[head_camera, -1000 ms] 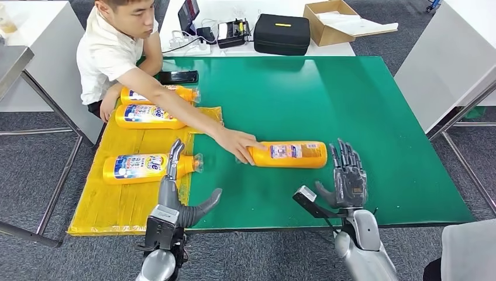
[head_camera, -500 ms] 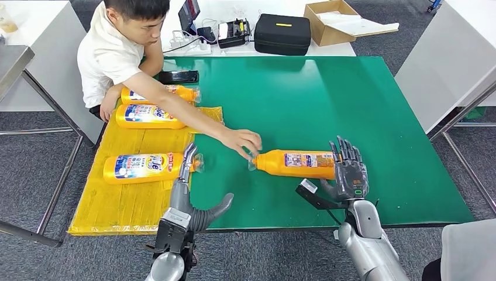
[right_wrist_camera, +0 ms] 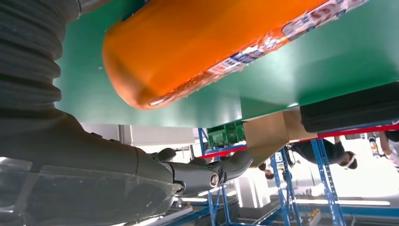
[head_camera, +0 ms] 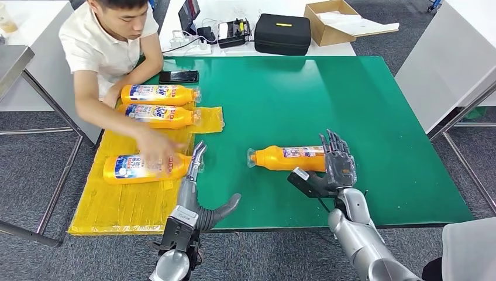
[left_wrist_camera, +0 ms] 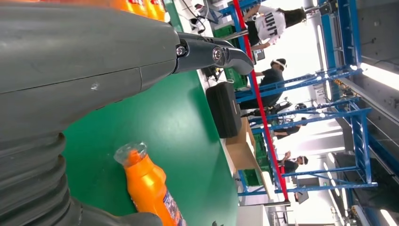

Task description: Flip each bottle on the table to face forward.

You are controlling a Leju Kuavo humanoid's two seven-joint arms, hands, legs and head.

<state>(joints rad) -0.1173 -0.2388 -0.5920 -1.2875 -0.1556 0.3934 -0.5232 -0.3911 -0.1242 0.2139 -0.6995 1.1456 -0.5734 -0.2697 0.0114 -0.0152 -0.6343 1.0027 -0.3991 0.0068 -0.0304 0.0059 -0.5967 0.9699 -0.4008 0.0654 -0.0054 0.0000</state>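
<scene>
Person's hand pulled back to left; right hand, fingers spread, at orange plastic bottle mid-frame, flip not begun.

A robotics lab or workshop: tall blue steel racking, a green-topped test surface, and a black equipment case.

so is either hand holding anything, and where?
Left hand holds nothing. Right hand is at the base end of the orange bottle; a closed hold cannot be told.

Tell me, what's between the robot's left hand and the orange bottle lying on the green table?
Just bare green table in the head view.
</scene>
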